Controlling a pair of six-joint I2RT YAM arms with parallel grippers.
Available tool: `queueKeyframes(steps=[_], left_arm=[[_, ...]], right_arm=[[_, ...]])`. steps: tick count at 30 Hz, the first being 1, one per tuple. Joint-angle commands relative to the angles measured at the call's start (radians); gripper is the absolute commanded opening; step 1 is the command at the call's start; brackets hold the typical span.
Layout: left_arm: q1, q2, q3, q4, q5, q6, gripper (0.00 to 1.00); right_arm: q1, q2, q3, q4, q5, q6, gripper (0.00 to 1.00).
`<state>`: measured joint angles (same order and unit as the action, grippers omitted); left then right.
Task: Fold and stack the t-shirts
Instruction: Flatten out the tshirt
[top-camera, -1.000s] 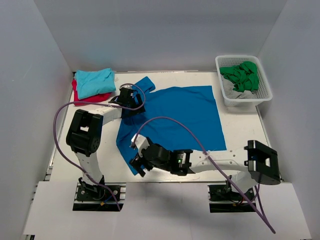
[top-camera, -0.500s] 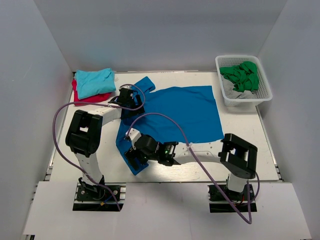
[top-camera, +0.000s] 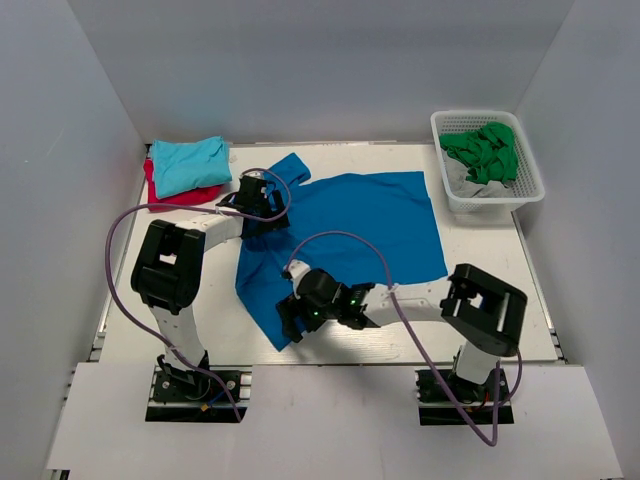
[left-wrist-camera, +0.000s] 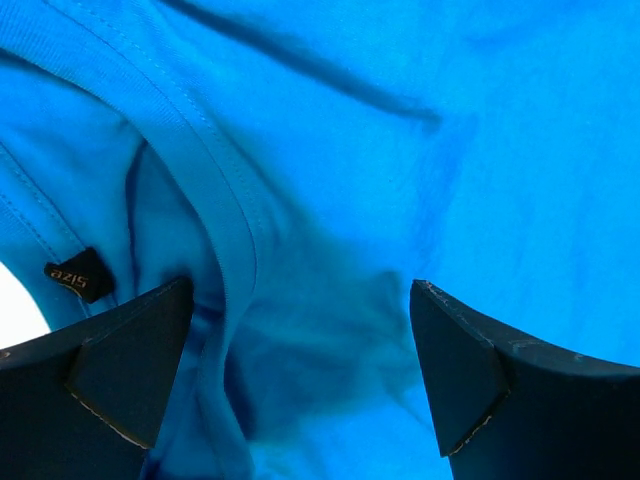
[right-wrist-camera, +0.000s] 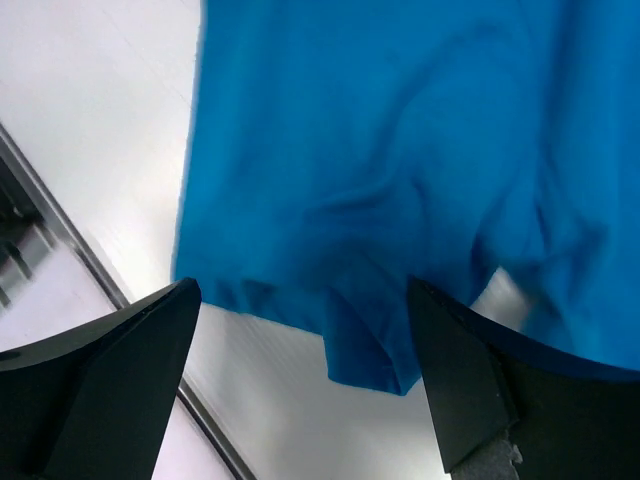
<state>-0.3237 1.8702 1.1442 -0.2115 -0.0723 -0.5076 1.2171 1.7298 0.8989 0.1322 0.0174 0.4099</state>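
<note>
The royal-blue t-shirt (top-camera: 370, 225) lies spread flat across the middle of the table, one sleeve pointing to the back left. My left gripper (top-camera: 262, 207) hovers low over its collar, jaws open. In the left wrist view the collar band (left-wrist-camera: 215, 170) and a black size label (left-wrist-camera: 78, 275) show, with wrinkled blue cloth between the open left gripper (left-wrist-camera: 300, 370). My right gripper (top-camera: 290, 322) is open over the shirt's near left corner. The right wrist view shows that hanging corner (right-wrist-camera: 365, 350) between the open right gripper (right-wrist-camera: 305, 375). Folded turquoise t-shirt (top-camera: 188, 163) rests on a red one (top-camera: 185, 196) at the back left.
A white mesh basket (top-camera: 497, 201) holding green cloth (top-camera: 483, 150) stands at the back right corner. Bare white table (top-camera: 480, 270) lies right of the blue shirt. The table's near edge rail (right-wrist-camera: 60, 235) runs close to my right gripper. Grey walls enclose three sides.
The right arm's elbow has swung in from the far right. Its gripper drifted left, then back right along the shirt's near left corner, shifting that edge slightly. The left arm has not moved.
</note>
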Motion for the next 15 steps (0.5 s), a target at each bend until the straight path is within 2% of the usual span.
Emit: queueKeyframes(steps=[1,8,11,15], left_arm=[[0.006,0.007,-0.027,-0.111,-0.018,0.018,1.0],[-0.015,-0.055,-0.018,-0.153,-0.04,0.049,1.0],[-0.015,-0.13,0.009,-0.201,-0.052,0.058,1.0],[-0.015,-0.247,0.034,-0.282,-0.075,0.058,1.0]], right_arm=[[-0.008,-0.082,-0.075,0.016,-0.008,0.055,0.9],[-0.004,-0.142,-0.121,0.055,-0.145,0.017,0.9],[-0.008,-0.226,-0.104,0.025,-0.14,-0.023,0.9],[-0.014,-0.344,-0.101,-0.049,-0.025,-0.022,0.9]])
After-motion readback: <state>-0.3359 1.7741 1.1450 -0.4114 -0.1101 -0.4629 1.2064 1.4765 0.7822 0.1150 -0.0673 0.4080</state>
